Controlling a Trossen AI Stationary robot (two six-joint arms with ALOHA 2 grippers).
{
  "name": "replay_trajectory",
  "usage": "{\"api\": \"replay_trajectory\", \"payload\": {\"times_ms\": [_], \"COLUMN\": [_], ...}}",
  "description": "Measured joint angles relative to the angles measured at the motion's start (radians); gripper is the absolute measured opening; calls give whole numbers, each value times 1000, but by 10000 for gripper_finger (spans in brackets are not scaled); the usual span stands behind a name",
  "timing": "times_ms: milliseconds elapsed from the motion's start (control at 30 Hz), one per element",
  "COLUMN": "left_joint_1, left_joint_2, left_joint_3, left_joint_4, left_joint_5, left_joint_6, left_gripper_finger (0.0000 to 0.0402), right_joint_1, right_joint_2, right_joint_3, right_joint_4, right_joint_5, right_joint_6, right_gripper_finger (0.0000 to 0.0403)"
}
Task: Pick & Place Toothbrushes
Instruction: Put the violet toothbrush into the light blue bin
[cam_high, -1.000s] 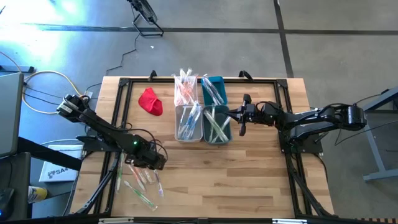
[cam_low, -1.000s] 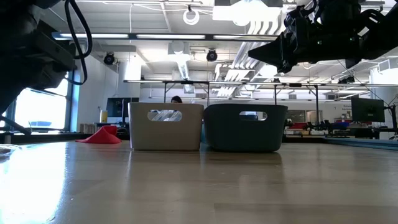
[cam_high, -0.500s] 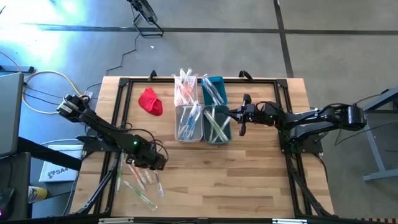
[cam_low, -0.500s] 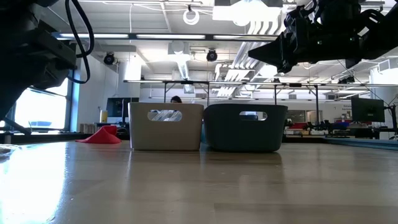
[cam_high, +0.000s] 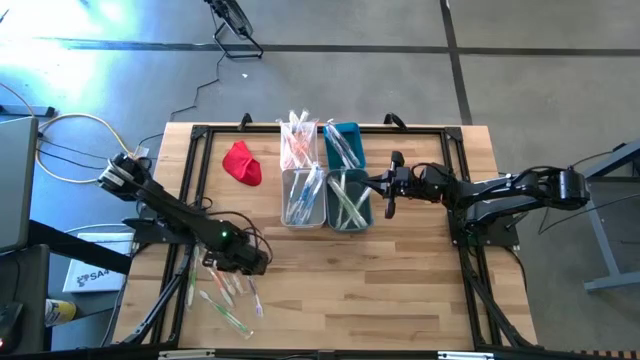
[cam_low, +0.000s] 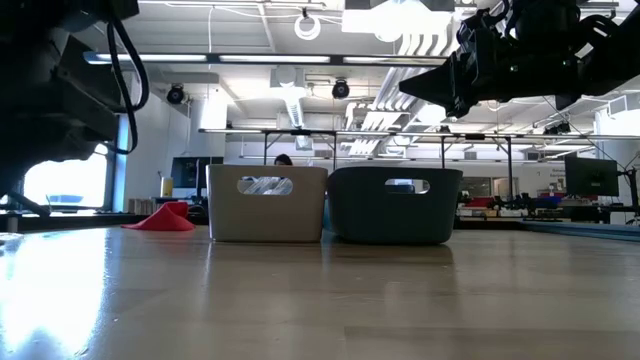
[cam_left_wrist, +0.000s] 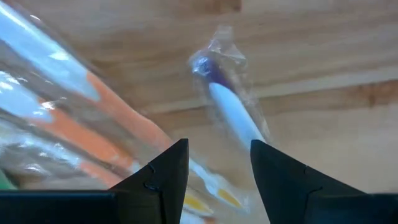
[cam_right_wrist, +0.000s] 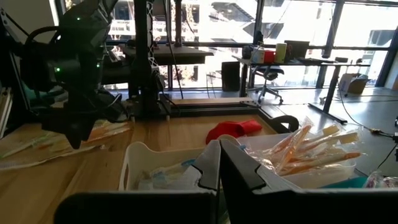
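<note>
Several loose toothbrushes (cam_high: 226, 294) in clear wrappers lie flat on the wood near the table's near left corner. My left gripper (cam_high: 246, 262) hangs open just above them, pointing steeply down. In the left wrist view its fingers (cam_left_wrist: 219, 158) stand on either side of a white-handled toothbrush (cam_left_wrist: 231, 107), and orange-handled ones (cam_left_wrist: 93, 127) lie beside it. More toothbrushes fill the bins (cam_high: 322, 172) at the table's far middle. My right gripper (cam_high: 373, 184) (cam_right_wrist: 219, 163) is shut and level, with nothing held, at the right side of the bins.
Two white bins (cam_high: 301, 197) and two teal bins (cam_high: 349, 200) stand in a square block. A red cloth (cam_high: 241, 163) lies to their left. A black frame (cam_high: 195, 160) runs round the tabletop. Bare wood (cam_high: 380, 280) lies at the near right.
My left gripper has sunk a little toward the loose toothbrushes, still open. My right arm has kept still.
</note>
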Motion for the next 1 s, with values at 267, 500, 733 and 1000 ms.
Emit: {"api": "replay_trajectory", "payload": {"times_ms": [267, 500, 733, 1000], "left_joint_1": [1, 0, 1, 1], "left_joint_2": [20, 20, 19, 19], "left_joint_3": [0, 0, 0, 0], "left_joint_4": [48, 63, 67, 101], "left_joint_5": [-59, -115, -59, -28], "left_joint_6": [-14, -44, -44, -44], "left_gripper_finger": [168, 168, 168, 168], "right_joint_1": [0, 0, 0, 0], "right_joint_2": [0, 0, 0, 0], "right_joint_3": [0, 0, 0, 0], "right_joint_4": [-1, 0, 0, -1], "right_joint_5": [0, 0, 0, 0], "right_joint_6": [0, 0, 0, 0], "right_gripper_finger": [2, 2, 2, 2]}}
